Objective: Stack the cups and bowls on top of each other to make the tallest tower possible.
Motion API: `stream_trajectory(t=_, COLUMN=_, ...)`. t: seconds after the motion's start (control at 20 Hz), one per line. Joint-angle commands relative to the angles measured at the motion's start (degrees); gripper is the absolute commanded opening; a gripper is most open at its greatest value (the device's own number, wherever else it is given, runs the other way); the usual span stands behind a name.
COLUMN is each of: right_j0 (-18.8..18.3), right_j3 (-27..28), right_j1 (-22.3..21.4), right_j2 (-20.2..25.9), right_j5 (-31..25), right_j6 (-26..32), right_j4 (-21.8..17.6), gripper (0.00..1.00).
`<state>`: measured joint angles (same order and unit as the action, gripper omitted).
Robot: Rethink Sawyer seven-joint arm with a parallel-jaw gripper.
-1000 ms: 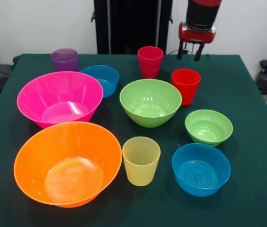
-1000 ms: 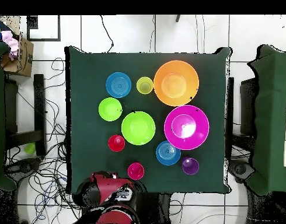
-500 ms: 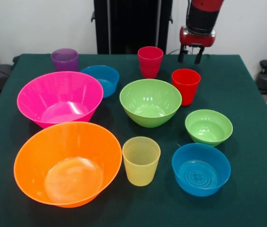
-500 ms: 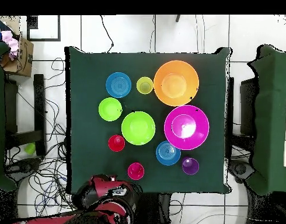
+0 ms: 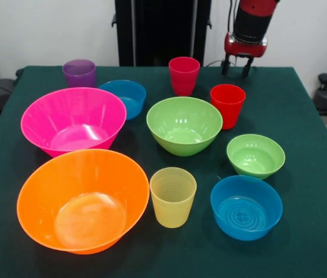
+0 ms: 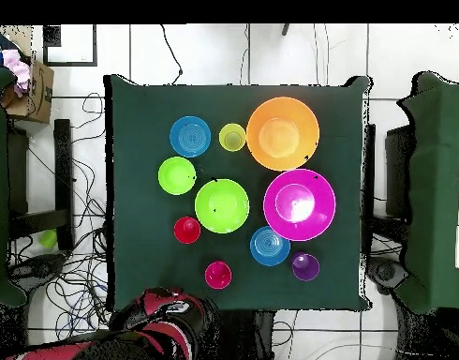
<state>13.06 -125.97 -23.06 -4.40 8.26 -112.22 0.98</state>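
Green tabletop (image 5: pixel 302 116) carries every cup and bowl singly; nothing is stacked yet. Tool (image 5: pixel 238 65) hangs empty, fingers apart, above the far edge.

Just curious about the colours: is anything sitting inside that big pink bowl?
No. The hot pink bowl is empty; both views show only its own glossy bottom. Nothing is nested in it yet. What lies beneath it is hidden, presumably just the green table.

Robot lab — cable-strewn tiled floor (image 6: pixel 79 281), green-clothed table (image 6: pixel 140 187)
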Motion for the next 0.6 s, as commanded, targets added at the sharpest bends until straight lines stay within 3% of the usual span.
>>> stream_trajectory(t=0.05, right_j0=0.84, right_j3=4.16, right_j1=2.6, right_j2=4.36, right_j5=2.83, right_j6=-11.08, right_j4=2.44, gripper=1.0)
stream_trajectory(t=0.35, right_j0=3.91, right_j3=6.57, right_j1=3.96, right_j2=3.2, right_j5=3.94, right_j6=-12.54, right_j4=3.47, gripper=1.0)
stream_trajectory(t=0.6, right_j0=5.93, right_j3=7.08, right_j1=2.42, right_j2=1.99, right_j5=2.31, right_j6=-13.05, right_j4=4.5, gripper=1.0)
